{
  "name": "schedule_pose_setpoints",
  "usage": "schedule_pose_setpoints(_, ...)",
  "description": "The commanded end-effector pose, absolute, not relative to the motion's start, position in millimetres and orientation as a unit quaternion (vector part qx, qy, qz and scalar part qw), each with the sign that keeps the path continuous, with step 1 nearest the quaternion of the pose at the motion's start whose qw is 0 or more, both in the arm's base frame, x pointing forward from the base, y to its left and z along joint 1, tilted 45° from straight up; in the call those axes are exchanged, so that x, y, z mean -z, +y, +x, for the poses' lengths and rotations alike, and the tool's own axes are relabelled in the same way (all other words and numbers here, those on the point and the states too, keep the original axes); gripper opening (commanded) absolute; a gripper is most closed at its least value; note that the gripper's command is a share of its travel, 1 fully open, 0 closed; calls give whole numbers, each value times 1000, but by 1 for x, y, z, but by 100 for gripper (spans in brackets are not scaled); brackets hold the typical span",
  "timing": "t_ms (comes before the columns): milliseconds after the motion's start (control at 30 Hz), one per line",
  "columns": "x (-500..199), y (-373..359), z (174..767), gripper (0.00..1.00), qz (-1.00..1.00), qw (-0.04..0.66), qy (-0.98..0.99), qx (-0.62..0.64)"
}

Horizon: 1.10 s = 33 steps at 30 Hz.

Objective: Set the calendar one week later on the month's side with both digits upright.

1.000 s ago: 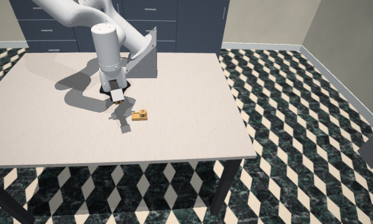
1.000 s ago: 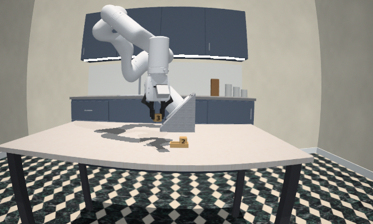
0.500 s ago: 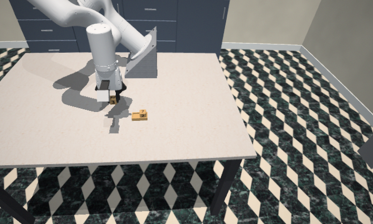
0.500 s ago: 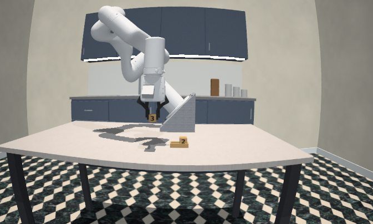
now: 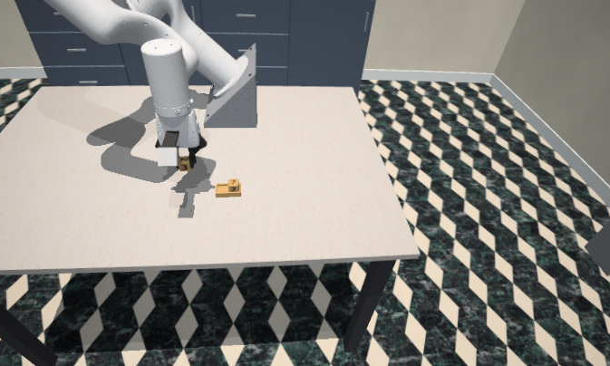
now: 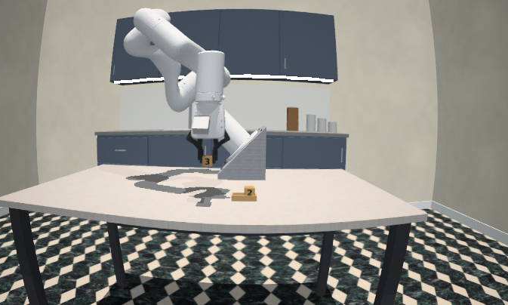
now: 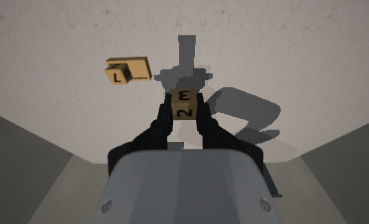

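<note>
My gripper is shut on a small wooden digit cube and holds it above the table. In the exterior view the held cube shows a 3 toward the camera, between the fingers of the gripper. In the wrist view the cube shows a 2 on the face toward me and a 3 on the face beyond it, between the gripper's fingers. The wooden tray lies flat on the table to the right and nearer the front, with the other cube standing in its right half and showing a 2. The tray's left half is empty. The tray also shows in the wrist view.
A grey wedge-shaped block stands on the table behind the gripper, next to the arm's base. Dark cabinets stand beyond the table's far edge.
</note>
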State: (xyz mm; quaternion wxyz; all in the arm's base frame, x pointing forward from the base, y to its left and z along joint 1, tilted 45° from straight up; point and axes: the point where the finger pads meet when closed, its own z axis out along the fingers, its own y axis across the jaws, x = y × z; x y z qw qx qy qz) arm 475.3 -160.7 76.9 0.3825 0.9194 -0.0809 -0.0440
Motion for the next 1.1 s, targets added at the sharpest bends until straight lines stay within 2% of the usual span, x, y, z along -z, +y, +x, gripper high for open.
schedule_pose_setpoints(0,-74,-163,475,27,919,382,-81,43)
schedule_pose_setpoints(1067,-10,-227,462,27,919,382,-81,43)
